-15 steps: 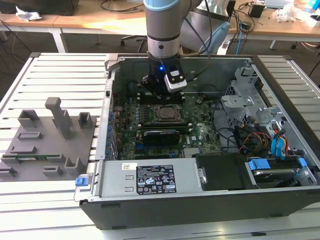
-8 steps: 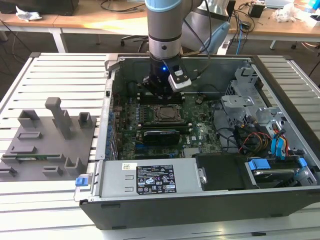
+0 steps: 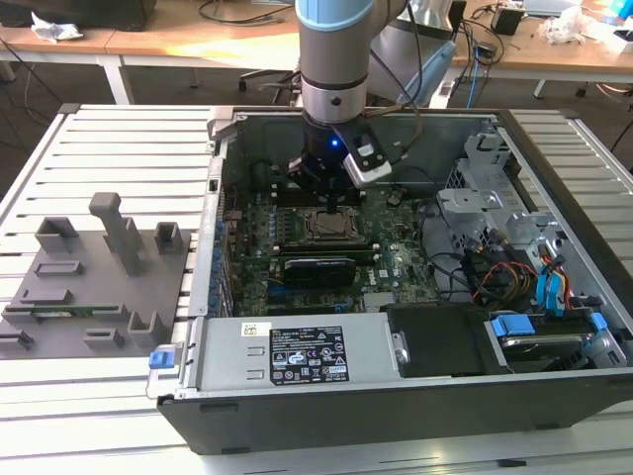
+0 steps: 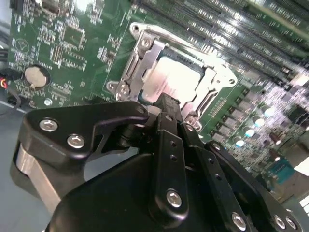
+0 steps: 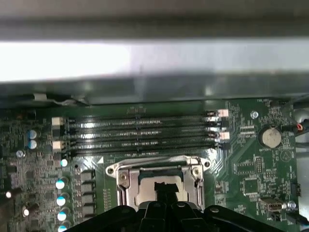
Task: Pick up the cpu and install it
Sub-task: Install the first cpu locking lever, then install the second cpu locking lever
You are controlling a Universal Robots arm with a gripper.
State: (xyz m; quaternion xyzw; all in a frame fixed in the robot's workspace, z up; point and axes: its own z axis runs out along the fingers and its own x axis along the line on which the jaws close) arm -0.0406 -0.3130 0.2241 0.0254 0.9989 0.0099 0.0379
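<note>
Table (image 3: 119, 148): pale slatted metal surface carrying the open computer case and, toward the exterior view's left, a grey fixture tray.
Computer case (image 3: 297, 411): black tower lying on its side with the side panel off; drive cages and bundled cables sit toward the exterior view's right, a labelled power-supply box along the near edge.
Arm (image 3: 334, 59): grey column with a light-blue band, reaching straight down into the case over the motherboard.
Fixture tray (image 3: 94, 287): dark grey, with upright posts and shallow slots, well apart from the arm.
Motherboard (image 4: 58, 53): green board on the case floor; a round coin cell (image 4: 35, 76) sits on it near the socket, and four long black memory slots (image 5: 140, 133) run beside the socket.
Gripper (image 4: 165, 104): black linkage body with silver screws, its tip hanging just above the socket; the fingers appear drawn together into one narrow tip with nothing between them.
Socket frame (image 5: 116, 169): square silver metal frame on the motherboard, directly under the gripper in both wrist views.
Cpu (image 4: 161, 79): pale silver square lying flat inside the socket frame, partly hidden by the gripper tip; whether the tip touches it I cannot tell.
</note>
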